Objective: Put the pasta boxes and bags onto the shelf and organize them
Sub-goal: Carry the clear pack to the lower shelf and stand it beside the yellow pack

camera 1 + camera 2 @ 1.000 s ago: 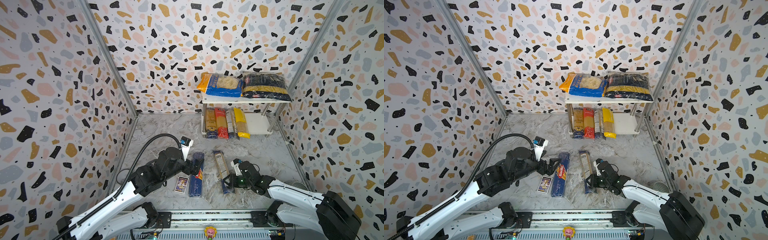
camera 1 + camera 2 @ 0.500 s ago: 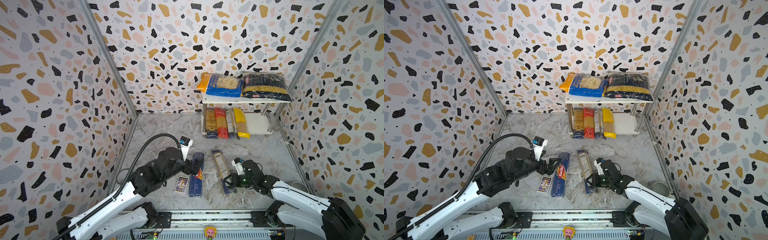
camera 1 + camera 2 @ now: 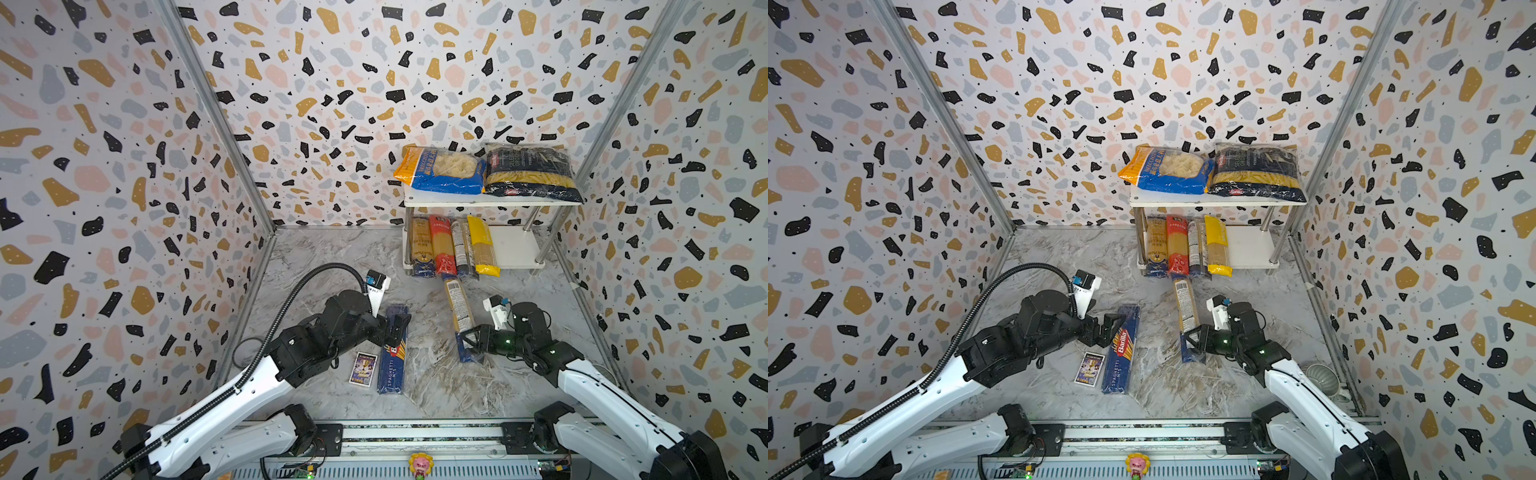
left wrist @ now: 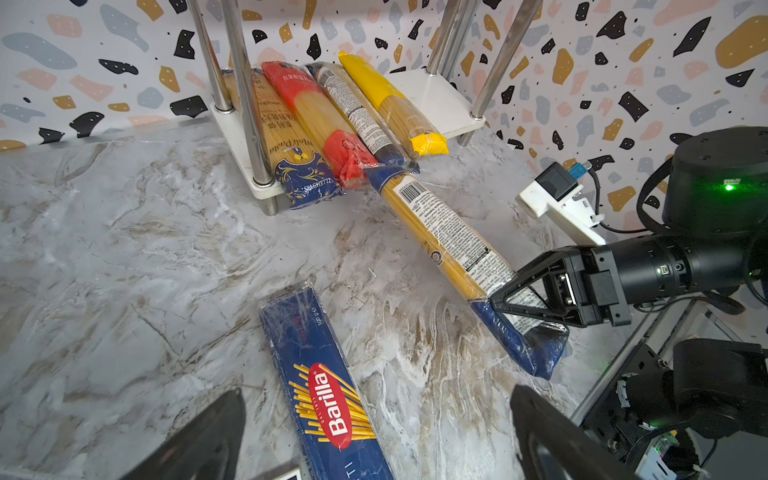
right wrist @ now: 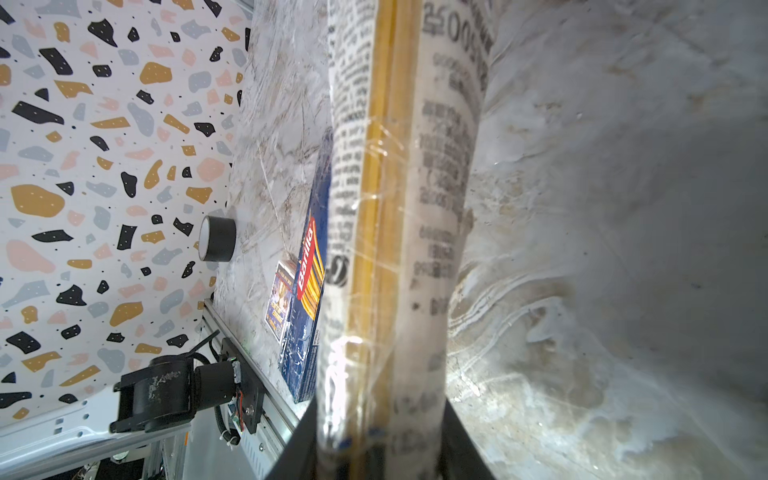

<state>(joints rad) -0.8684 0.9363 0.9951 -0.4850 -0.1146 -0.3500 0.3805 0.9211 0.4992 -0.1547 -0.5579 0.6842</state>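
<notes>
Left jaws: fully spread, empty, above the far end of the Barilla box (image 3: pixel 390 370), which lies flat on the counter (image 3: pixel 332 266). Right jaws: clamped on the near end of a clear spaghetti pack (image 3: pixel 459 309); its far end reaches the front of the shelf (image 3: pixel 515 249) lower board.

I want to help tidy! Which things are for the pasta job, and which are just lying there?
Job: shelf, shell bag, penne bag, four shelved spaghetti packs, fifth spaghetti pack in the right hand, Barilla box.
Lying about: picture card, tape roll.
</notes>
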